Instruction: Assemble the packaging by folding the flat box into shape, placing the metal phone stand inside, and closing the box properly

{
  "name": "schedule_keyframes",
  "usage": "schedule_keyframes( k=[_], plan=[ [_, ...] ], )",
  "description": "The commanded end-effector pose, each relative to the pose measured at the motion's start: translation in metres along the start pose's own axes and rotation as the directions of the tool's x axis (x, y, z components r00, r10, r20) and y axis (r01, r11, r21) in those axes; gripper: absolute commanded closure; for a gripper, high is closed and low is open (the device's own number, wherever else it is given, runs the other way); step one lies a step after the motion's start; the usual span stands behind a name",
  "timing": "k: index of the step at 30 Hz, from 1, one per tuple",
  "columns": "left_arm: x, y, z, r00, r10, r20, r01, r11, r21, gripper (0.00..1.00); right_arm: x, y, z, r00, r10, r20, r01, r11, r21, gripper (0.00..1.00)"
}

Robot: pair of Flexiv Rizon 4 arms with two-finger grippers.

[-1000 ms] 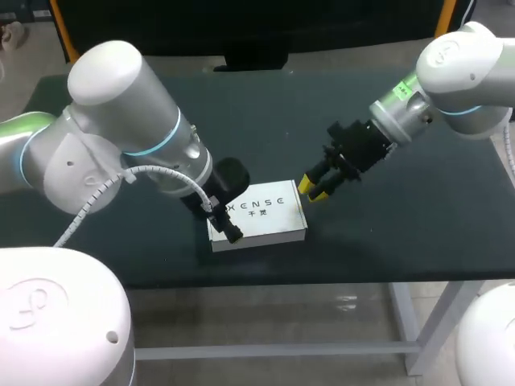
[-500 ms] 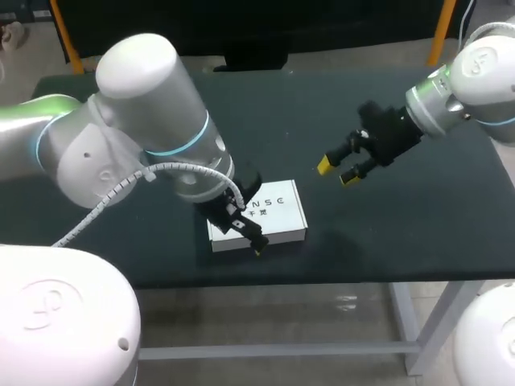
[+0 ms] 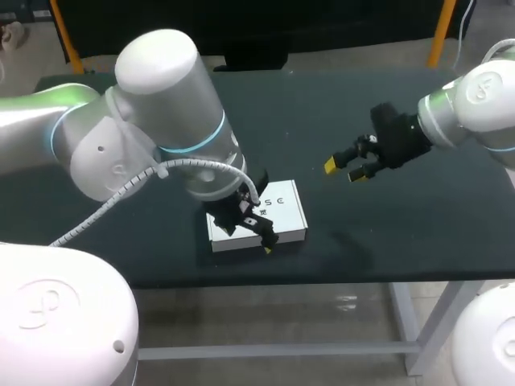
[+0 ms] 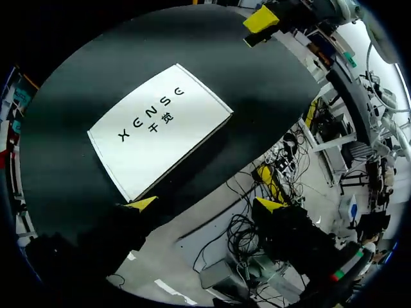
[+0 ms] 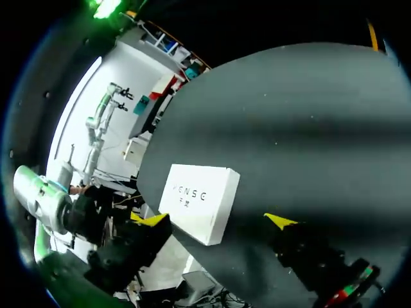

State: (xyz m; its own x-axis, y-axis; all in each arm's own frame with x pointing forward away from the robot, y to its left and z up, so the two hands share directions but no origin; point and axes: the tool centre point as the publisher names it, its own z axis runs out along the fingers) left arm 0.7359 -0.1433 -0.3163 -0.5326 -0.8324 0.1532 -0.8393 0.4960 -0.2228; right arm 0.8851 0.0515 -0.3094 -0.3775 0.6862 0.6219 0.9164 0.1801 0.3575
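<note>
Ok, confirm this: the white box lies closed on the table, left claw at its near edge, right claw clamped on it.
Wrong on the right claw: it is open and clear of the white box, per the head view. The rest stands.

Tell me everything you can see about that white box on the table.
The white box is a flat, closed carton, seemingly cardboard, with dark print on its lid. It lies flat near the front edge of the dark table. The left end effector hangs open over its front corner; whether it touches is unclear.

dark table [image 3: 338,121], closed white box [image 3: 278,221]
</note>
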Motion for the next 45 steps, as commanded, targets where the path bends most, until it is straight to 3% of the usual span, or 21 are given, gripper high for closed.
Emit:
schedule_keyframes(
  k=[1,6,14,16,20,26,28,32,38,45],
  plan=[
    [0.018,0.005,0.015,0.991,-0.125,0.055,0.124,0.992,0.033,0.00,-0.009,-0.012,-0.007,0.986,-0.162,0.037,0.165,0.976,-0.143,0.00],
    [0.030,0.007,0.025,0.969,-0.225,0.100,0.221,0.974,0.048,0.00,-0.028,-0.006,-0.015,0.949,-0.303,0.086,0.314,0.926,-0.210,0.00],
    [0.037,0.007,0.045,0.947,-0.287,0.144,0.284,0.958,0.042,0.00,-0.054,0.009,-0.014,0.894,-0.421,0.150,0.447,0.857,-0.257,0.00],
    [0.035,0.007,0.051,0.936,-0.317,0.155,0.313,0.948,0.052,0.00,-0.061,0.014,-0.014,0.878,-0.464,0.117,0.478,0.850,-0.221,0.00],
    [0.032,0.006,0.063,0.923,-0.354,0.150,0.351,0.935,0.050,0.00,-0.061,0.014,-0.014,0.878,-0.464,0.117,0.478,0.850,-0.221,0.00],
    [0.031,0.003,0.076,0.889,-0.411,0.205,0.404,0.912,0.074,0.00,-0.061,0.014,-0.014,0.878,-0.464,0.117,0.478,0.850,-0.221,0.00],
    [0.030,0.002,0.080,0.892,-0.406,0.199,0.401,0.913,0.069,0.00,-0.061,0.014,-0.014,0.878,-0.464,0.117,0.478,0.850,-0.221,0.00],
    [0.024,-0.001,0.086,0.883,-0.424,0.202,0.417,0.906,0.075,0.00,-0.067,0.022,-0.018,0.828,-0.547,0.125,0.558,0.780,-0.282,0.00],
    [0.013,-0.008,0.091,0.868,-0.448,0.212,0.445,0.893,0.068,0.00,-0.070,0.030,-0.019,0.739,-0.651,0.170,0.669,0.682,-0.296,0.00],
    [-0.001,-0.017,0.093,0.842,-0.495,0.214,0.494,0.867,0.059,0.00,-0.076,0.038,-0.016,0.690,-0.696,0.198,0.719,0.630,-0.292,0.00]
  ],
)
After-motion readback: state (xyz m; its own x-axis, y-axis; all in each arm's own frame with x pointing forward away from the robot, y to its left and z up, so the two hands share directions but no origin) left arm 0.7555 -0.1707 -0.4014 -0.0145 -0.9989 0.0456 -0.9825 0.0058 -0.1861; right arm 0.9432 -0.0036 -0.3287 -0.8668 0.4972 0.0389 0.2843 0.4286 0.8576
